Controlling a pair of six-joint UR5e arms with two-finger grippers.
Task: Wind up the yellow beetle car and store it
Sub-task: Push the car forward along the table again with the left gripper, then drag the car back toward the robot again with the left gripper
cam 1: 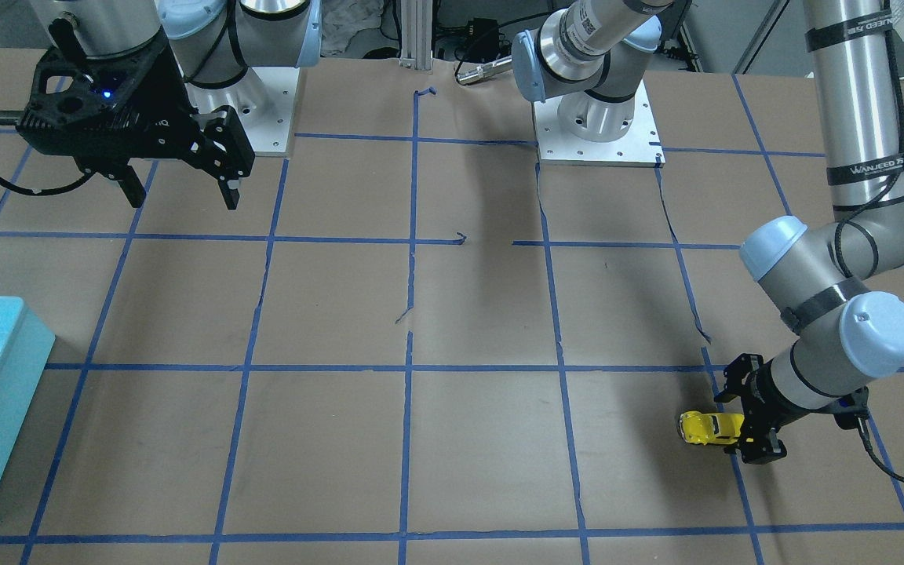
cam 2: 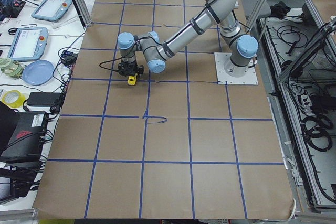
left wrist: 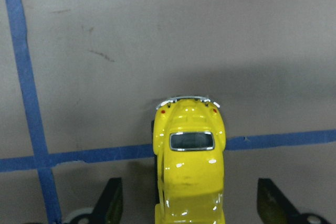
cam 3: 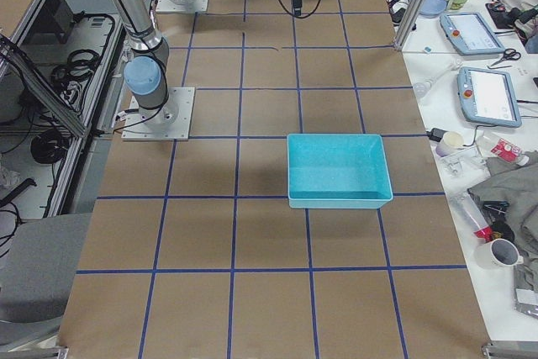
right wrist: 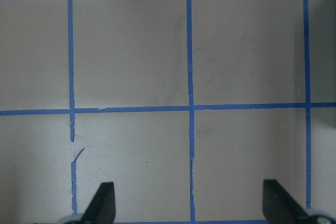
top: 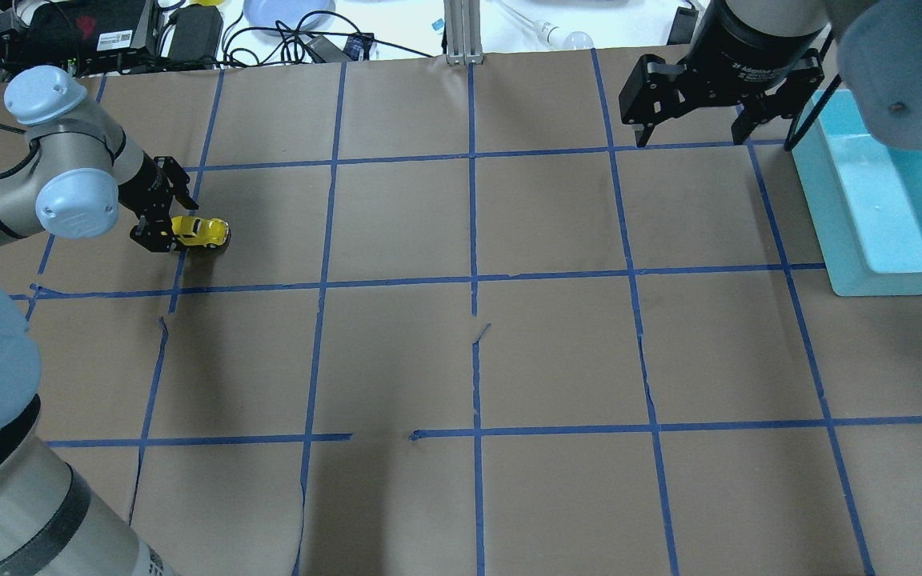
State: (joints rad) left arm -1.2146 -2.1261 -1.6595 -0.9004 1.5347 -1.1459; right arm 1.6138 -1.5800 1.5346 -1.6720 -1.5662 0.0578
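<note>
In the left wrist view the near end of the car (left wrist: 190,156) is cut off by the lower edge, and only the tips of the two fingers (left wrist: 111,201) are seen. Contact between pads and car cannot be made out in the overhead and front views, where the black gripper body covers that end. In the right side view the car is too small for any detail to be read.

The left gripper (cam 1: 734,425) is held low over the table (cam 1: 483,314), its wrist bent so that the fingers point nearly straight down. Its jaws are spread wide, with a clear gap on either side of the car, so nothing is gripped. The car lies centred between the jaws, across a blue tape line (left wrist: 79,156). The end with two small red lights points away from the wrist, just past the fingertips.

The right gripper (cam 1: 185,200) is held high above the table, fingers pointing down, jaws released and wide apart. Only taped paper is seen beneath it. The teal bin (top: 837,216) stands well apart from the left jaws, just beside the right gripper in the overhead view.
</note>
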